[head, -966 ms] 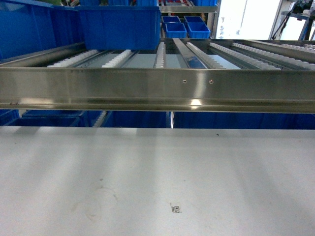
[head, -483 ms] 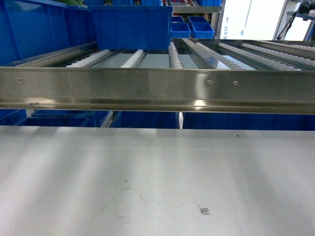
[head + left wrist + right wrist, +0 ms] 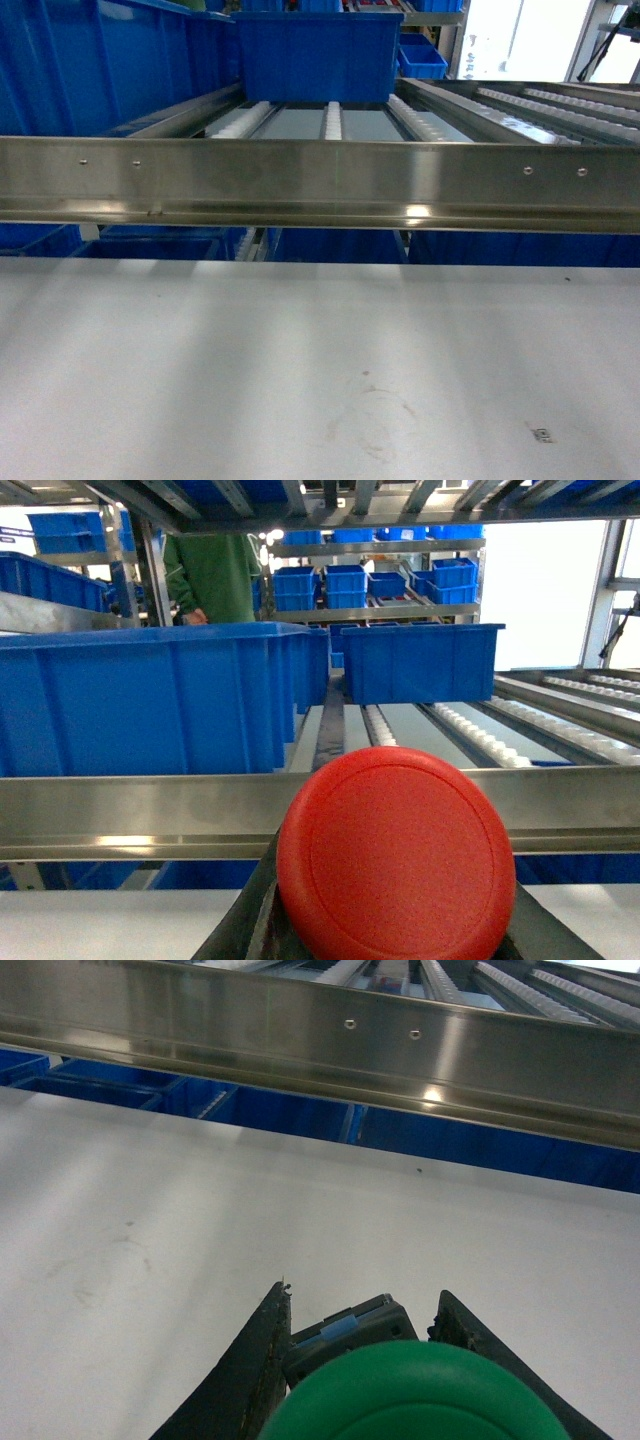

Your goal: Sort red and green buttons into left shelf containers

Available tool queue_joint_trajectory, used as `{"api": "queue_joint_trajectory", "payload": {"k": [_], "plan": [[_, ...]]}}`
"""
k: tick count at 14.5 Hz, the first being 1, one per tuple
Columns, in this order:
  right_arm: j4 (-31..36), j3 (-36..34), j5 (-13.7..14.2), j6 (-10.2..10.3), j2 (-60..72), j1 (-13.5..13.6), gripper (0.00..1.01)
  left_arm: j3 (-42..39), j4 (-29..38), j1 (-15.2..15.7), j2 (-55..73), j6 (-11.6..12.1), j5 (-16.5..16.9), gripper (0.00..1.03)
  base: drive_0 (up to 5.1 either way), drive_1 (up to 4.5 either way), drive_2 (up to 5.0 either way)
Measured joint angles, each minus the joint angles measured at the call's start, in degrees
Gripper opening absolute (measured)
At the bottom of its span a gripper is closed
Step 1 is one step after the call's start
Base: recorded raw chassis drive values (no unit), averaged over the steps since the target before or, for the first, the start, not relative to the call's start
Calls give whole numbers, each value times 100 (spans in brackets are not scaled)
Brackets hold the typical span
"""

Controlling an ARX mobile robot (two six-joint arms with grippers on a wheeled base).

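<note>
The red button [image 3: 396, 852] sits clamped in the left tool [image 3: 385, 935], raised level with the steel shelf rail [image 3: 150, 810], blue bins [image 3: 150, 695] beyond it. The green button [image 3: 415, 1390] is gripped in the right tool [image 3: 365, 1375], low over the white desk [image 3: 150, 1220] before that rail.

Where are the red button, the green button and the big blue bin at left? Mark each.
red button [image 3: 396, 855], left wrist view, middle of its round face
green button [image 3: 415, 1395], right wrist view, top of its green cap
big blue bin [image 3: 150, 705], left wrist view, its front wall
</note>
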Motion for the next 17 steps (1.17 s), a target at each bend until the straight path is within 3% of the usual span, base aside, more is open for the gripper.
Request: {"api": "queue_joint_trajectory", "payload": {"k": [4, 17], "plan": [[-4, 0, -2, 0, 20, 0, 35, 0, -4, 0, 2, 0, 4, 25, 0, 0, 0], [-2, 0, -4, 0, 22, 0, 35, -4, -2, 0, -11, 0, 0, 25, -468, 155, 343]]}}
